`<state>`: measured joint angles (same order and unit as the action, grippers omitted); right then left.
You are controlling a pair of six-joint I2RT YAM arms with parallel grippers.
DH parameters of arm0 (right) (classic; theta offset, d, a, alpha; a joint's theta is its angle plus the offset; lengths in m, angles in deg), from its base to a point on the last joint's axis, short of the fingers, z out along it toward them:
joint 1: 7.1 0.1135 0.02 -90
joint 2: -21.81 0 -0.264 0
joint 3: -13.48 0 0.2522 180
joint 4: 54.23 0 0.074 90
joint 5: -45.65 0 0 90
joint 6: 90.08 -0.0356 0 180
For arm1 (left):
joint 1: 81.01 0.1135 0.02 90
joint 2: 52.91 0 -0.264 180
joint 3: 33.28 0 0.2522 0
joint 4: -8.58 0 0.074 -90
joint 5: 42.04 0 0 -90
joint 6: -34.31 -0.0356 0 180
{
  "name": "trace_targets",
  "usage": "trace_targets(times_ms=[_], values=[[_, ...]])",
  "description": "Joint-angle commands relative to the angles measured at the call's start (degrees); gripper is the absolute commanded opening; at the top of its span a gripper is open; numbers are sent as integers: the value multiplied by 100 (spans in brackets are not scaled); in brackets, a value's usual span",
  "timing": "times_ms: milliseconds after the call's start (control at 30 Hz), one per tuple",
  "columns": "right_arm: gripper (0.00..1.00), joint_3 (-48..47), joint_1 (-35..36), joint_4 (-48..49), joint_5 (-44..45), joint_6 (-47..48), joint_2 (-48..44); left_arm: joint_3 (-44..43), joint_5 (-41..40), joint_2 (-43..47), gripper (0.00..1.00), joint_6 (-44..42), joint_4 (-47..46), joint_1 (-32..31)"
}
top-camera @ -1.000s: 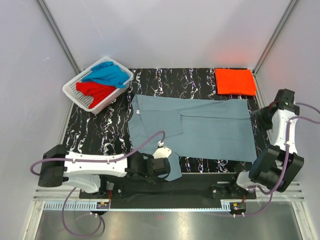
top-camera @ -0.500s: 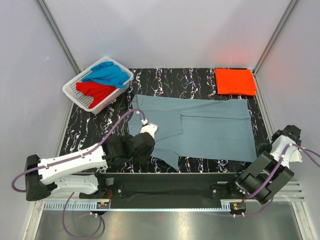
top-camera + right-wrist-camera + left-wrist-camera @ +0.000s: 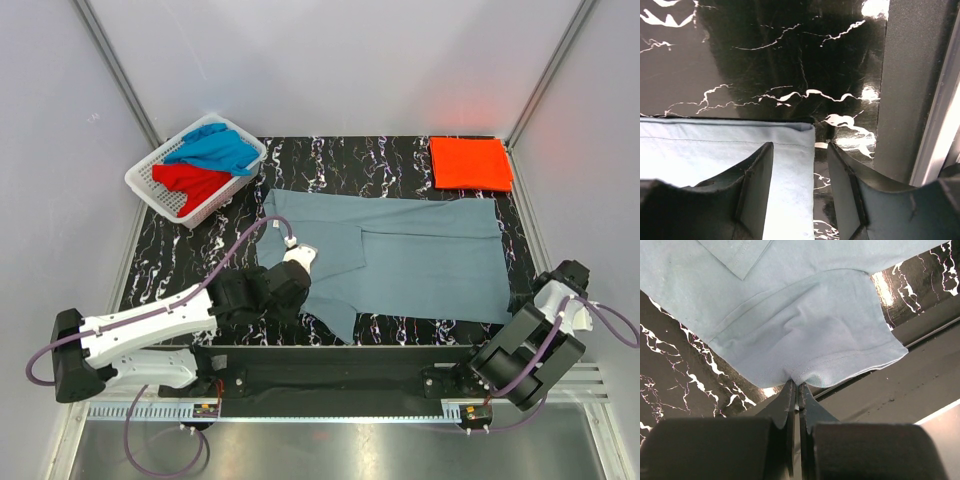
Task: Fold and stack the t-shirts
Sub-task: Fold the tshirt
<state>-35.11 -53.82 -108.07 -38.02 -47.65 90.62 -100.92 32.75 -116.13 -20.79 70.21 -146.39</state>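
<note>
Pinching the near sleeve hem of the grey-blue t-shirt [image 3: 400, 255] with the left gripper [image 3: 796, 386], clamped on the cloth; otherwise spread flat mid-worktop [image 3: 390, 150]. Hovering with the right gripper [image 3: 799, 152], fingers apart and empty, over that shirt's near right corner. Best to lift the sleeve low and lay it inward without dragging the body. Folded at far right, an orange-red t-shirt [image 3: 470, 163]; heaped in the white basket [image 3: 145, 182] far left, a bright blue t-shirt [image 3: 215, 150] and a red t-shirt [image 3: 195, 183]. Well apart from the fold, so likely no hindrance.
</note>
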Motion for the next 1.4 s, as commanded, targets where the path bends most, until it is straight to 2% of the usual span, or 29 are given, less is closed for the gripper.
trace_targets(times_ms=[0, 267, 600, 833, 867, 1133, 1367], values=[[54, 20, -13, 228, 61, -33, 0, -87, 44, 3, 0, -35, -209, 26], [52, 126, -4, 369, 289, -209, -211, -104, -35, 47, 0, -35, -217, 140], [38, 125, -13, 421, 413, -191, -281, -254, 114, -111, 0, -237, -340, 474], [11, 160, -4, 465, 299, -77, -325, -342, 149, -147, 0, -317, -358, 614], [0, 169, -13, 483, 281, -77, -334, -333, 158, -147, 0, -325, -367, 649], [0, 301, -4, 685, 9, 64, -623, -429, 176, -164, 0, -369, -411, 808], [0, 310, -4, 843, -281, 143, -887, -860, 184, -383, 0, -606, -525, 1299]])
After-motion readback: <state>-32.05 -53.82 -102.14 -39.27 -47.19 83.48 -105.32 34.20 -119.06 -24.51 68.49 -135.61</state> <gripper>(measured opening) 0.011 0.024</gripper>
